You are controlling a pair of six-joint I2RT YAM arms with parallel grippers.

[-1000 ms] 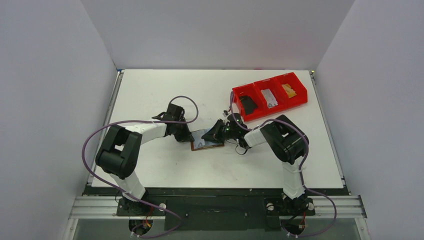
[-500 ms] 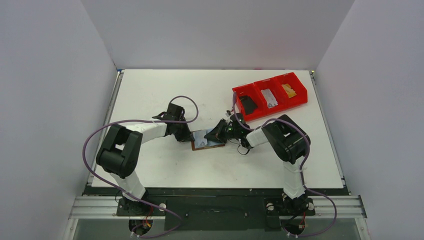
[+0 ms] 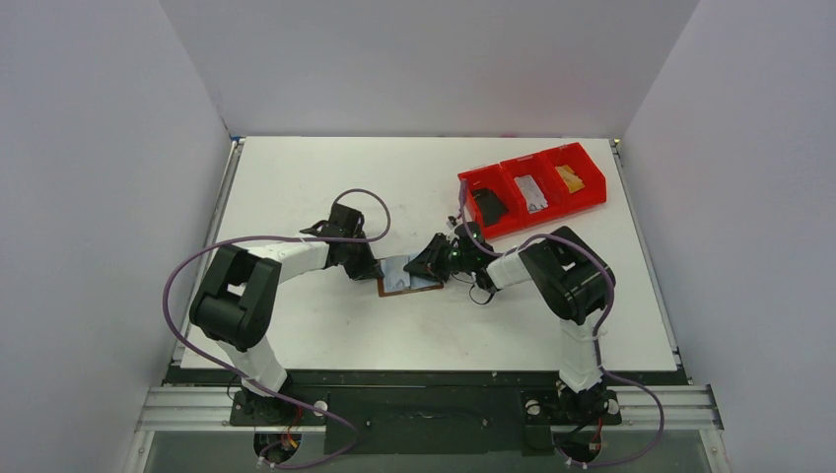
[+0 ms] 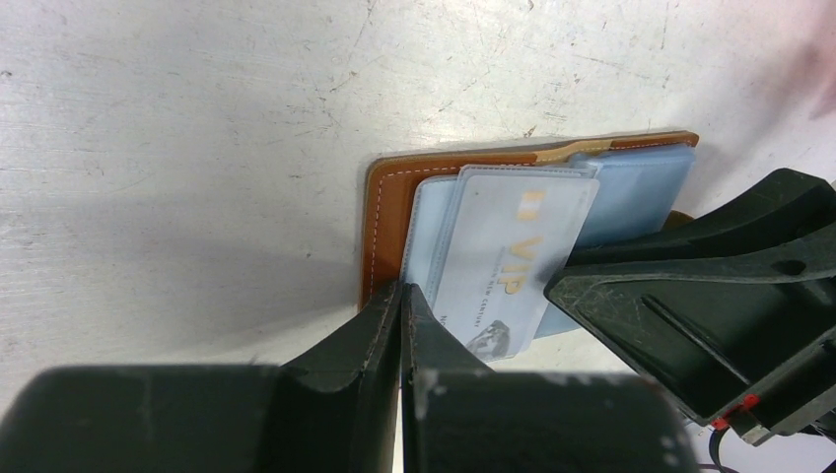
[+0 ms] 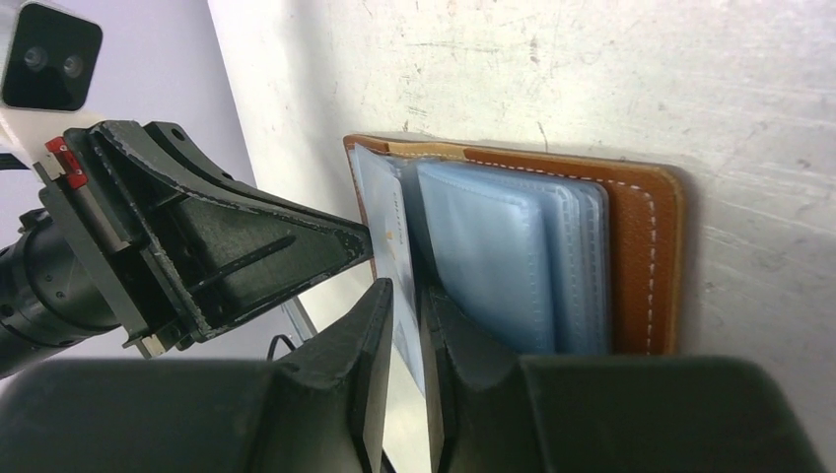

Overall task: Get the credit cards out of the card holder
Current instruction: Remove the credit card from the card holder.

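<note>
The brown card holder (image 3: pixel 404 278) lies open on the table between my two grippers, its pale blue pockets up. My left gripper (image 4: pixel 402 291) is shut on the holder's brown leather edge (image 4: pixel 380 227). A pale credit card (image 4: pixel 513 256) printed VIP lies inside a clear pocket. In the right wrist view that card (image 5: pixel 394 246) stands edge-on between the fingers of my right gripper (image 5: pixel 406 296). The jaws are slightly apart, with a thin gap beside the card. The holder's blue pockets (image 5: pixel 493 256) fan out to the right of it.
A red three-compartment bin (image 3: pixel 513 225) stands at the back right. It holds a black card (image 3: pixel 490 207), a white card (image 3: pixel 533 193) and a yellowish card (image 3: pixel 569 177). White walls enclose the table on three sides.
My right gripper's jaws have parted a little around the card. Both arms and the holder have stayed almost where they were.
</note>
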